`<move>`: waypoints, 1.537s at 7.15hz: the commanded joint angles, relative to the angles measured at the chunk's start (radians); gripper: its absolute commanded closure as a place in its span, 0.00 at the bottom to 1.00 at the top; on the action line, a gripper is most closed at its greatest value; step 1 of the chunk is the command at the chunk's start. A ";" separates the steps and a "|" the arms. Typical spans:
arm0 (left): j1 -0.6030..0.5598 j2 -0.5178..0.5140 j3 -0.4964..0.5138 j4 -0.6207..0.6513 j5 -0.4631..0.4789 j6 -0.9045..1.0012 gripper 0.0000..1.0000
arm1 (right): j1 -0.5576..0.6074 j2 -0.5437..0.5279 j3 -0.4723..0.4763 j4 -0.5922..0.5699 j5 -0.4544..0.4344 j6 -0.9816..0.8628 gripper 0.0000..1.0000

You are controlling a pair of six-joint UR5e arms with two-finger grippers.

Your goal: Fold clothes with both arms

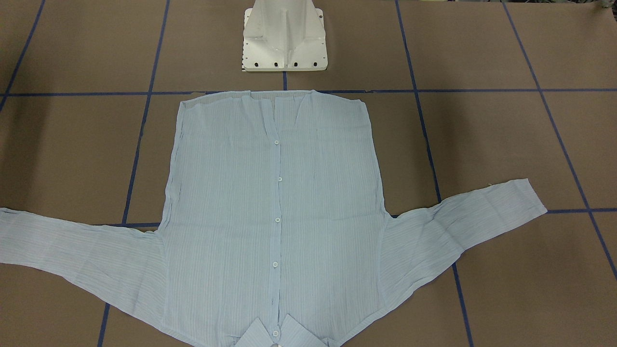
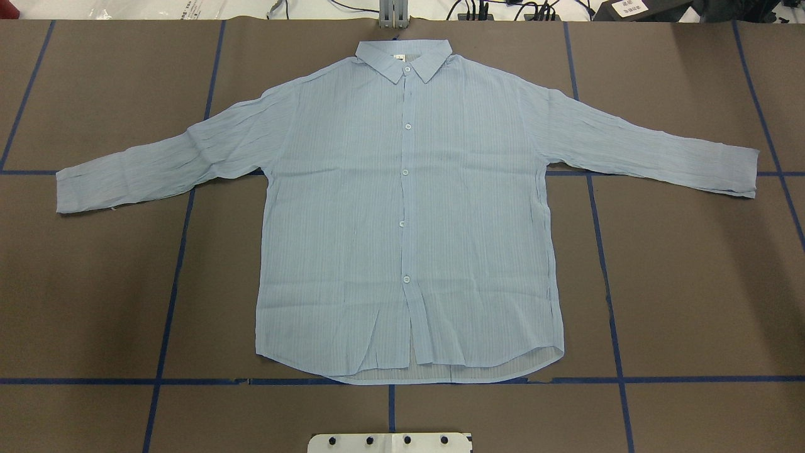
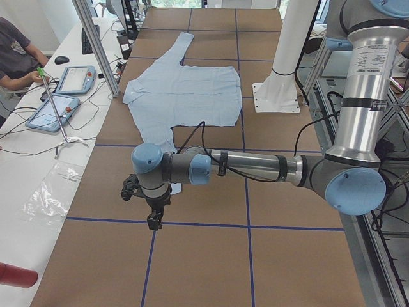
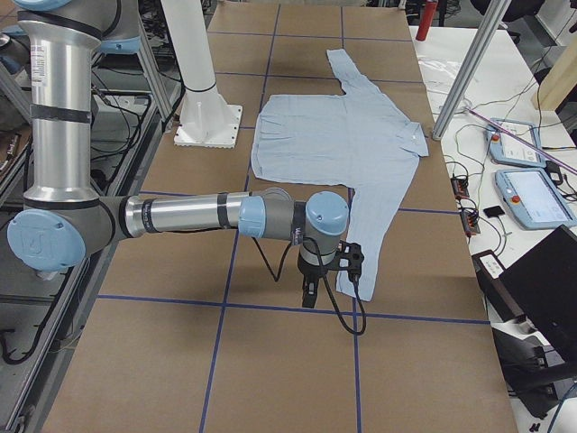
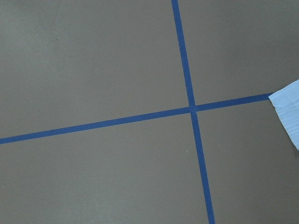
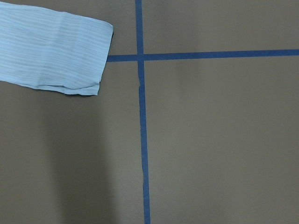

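Note:
The light-blue striped shirt (image 2: 402,207) lies flat and buttoned on the brown table, collar away from the robot's base and both sleeves spread out; it also shows in the front view (image 1: 274,217). My left gripper (image 3: 153,220) points down over the table just past the left sleeve's cuff (image 5: 287,109). My right gripper (image 4: 309,293) points down just past the right sleeve's cuff (image 6: 51,51). Both grippers show only in the side views, so I cannot tell whether they are open or shut. Neither wrist view shows fingers.
Blue tape lines (image 2: 182,264) grid the table. The white pedestal base (image 1: 284,38) stands at the shirt's hem side. A side bench holds control tablets (image 3: 64,96), a seated operator (image 3: 13,57) and a red cylinder (image 3: 16,275). A metal post (image 4: 460,81) stands near the collar.

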 commanded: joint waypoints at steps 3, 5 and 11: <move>0.000 -0.003 -0.003 -0.002 -0.002 0.000 0.00 | -0.002 0.002 -0.013 0.006 -0.001 0.000 0.00; 0.003 -0.015 -0.014 -0.006 -0.045 0.000 0.00 | -0.002 0.015 -0.012 0.007 0.001 0.000 0.00; 0.021 -0.092 0.009 -0.271 -0.037 -0.012 0.00 | -0.057 0.136 -0.354 0.538 0.127 0.027 0.00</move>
